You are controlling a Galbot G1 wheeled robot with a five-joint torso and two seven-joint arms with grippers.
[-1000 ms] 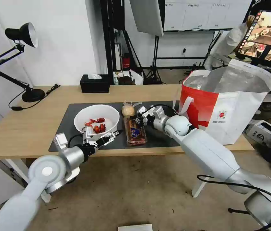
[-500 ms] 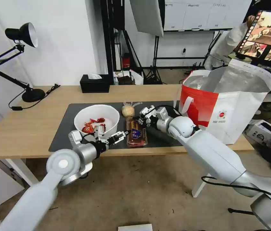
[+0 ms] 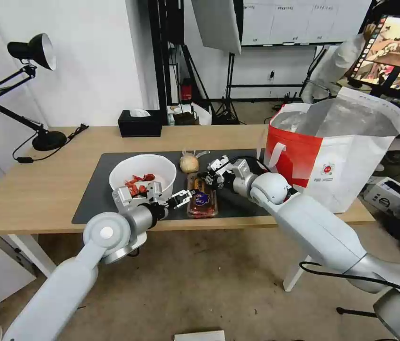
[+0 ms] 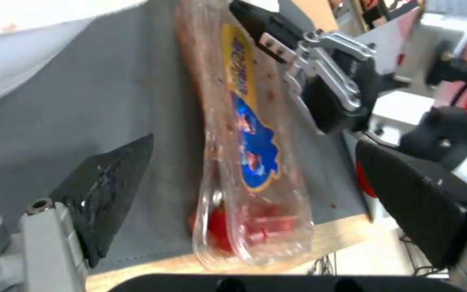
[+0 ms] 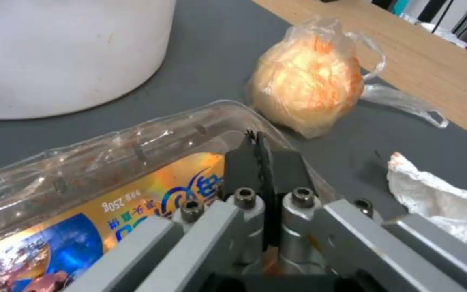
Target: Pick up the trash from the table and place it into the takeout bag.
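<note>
Fingers of the left gripper (image 3: 184,195) gape beside the tray (image 3: 202,201).

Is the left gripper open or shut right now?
Open. The left gripper has its two black pads spread wide, with the plastic tray lying on the mat between them, not yet gripped.

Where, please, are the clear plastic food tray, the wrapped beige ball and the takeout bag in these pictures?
clear plastic food tray (image 3: 202,201): head view, on its blue-and-yellow label.
wrapped beige ball (image 5: 305,79): right wrist view, middle of the ball.
takeout bag (image 3: 292,156): head view, on its red front panel.
</note>
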